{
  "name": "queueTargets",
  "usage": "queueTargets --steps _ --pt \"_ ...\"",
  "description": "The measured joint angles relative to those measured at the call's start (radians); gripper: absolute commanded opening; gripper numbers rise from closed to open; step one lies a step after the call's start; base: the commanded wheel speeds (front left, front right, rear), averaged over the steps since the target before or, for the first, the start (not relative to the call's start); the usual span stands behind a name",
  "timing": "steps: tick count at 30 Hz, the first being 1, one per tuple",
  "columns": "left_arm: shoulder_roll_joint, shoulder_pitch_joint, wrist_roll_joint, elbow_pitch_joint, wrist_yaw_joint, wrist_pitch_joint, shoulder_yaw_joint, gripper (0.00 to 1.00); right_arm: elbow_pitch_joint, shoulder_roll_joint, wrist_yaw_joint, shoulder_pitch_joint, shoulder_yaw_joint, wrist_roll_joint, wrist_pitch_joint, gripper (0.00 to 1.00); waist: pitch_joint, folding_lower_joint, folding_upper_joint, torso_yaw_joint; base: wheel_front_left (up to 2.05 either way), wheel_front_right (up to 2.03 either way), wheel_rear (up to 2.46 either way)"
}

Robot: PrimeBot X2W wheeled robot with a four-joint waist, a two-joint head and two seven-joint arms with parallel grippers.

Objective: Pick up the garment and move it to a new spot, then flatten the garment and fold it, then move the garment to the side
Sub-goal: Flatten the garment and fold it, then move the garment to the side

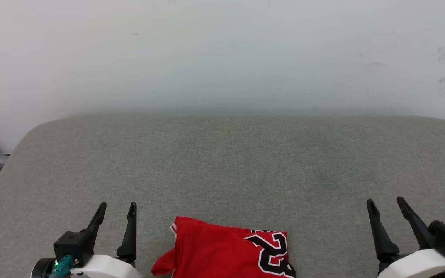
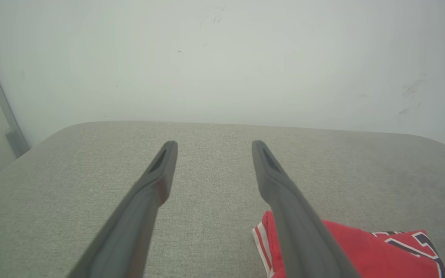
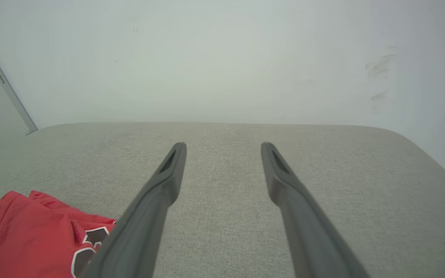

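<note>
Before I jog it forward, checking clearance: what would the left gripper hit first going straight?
Ahead of the left gripper lies bare grey cushion, then the white wall; which it would hit first is unclear. The garment sits to its right.

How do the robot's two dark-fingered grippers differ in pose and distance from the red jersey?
The left gripper sits close beside the red jersey; the right gripper stands well apart from it. The left gripper's fingers lean rightward in the head view, the right gripper's leftward. Both are open and empty, over the grey fabric surface.
</note>
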State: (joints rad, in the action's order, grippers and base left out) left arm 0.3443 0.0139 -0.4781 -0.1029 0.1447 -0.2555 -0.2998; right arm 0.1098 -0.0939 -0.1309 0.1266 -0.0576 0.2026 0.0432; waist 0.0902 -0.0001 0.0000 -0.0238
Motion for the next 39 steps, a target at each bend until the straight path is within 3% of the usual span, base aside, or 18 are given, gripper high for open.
queueTargets --steps 20,28,39 --pt "0.016 -0.026 0.016 -0.007 0.003 -0.003 -0.004 1.0 0.038 0.004 0.0 0.017 -0.035 -0.023 0.079 1.0 -0.02 0.0 0.0 -0.005 0.0 0.0 0.0" --pt "-0.019 -0.076 0.041 0.001 -0.027 -0.005 0.008 1.0 -0.074 -0.065 0.0 0.041 -0.04 0.263 0.302 1.0 -0.068 0.0 0.0 -0.085 0.0 0.0 0.0" --pt "-0.086 -0.123 0.088 0.007 -0.086 -0.006 0.059 1.0 -0.165 -0.068 0.0 0.018 0.138 0.564 0.574 1.0 -0.173 0.0002 -0.0001 -0.17 0.0 0.0 0.0"
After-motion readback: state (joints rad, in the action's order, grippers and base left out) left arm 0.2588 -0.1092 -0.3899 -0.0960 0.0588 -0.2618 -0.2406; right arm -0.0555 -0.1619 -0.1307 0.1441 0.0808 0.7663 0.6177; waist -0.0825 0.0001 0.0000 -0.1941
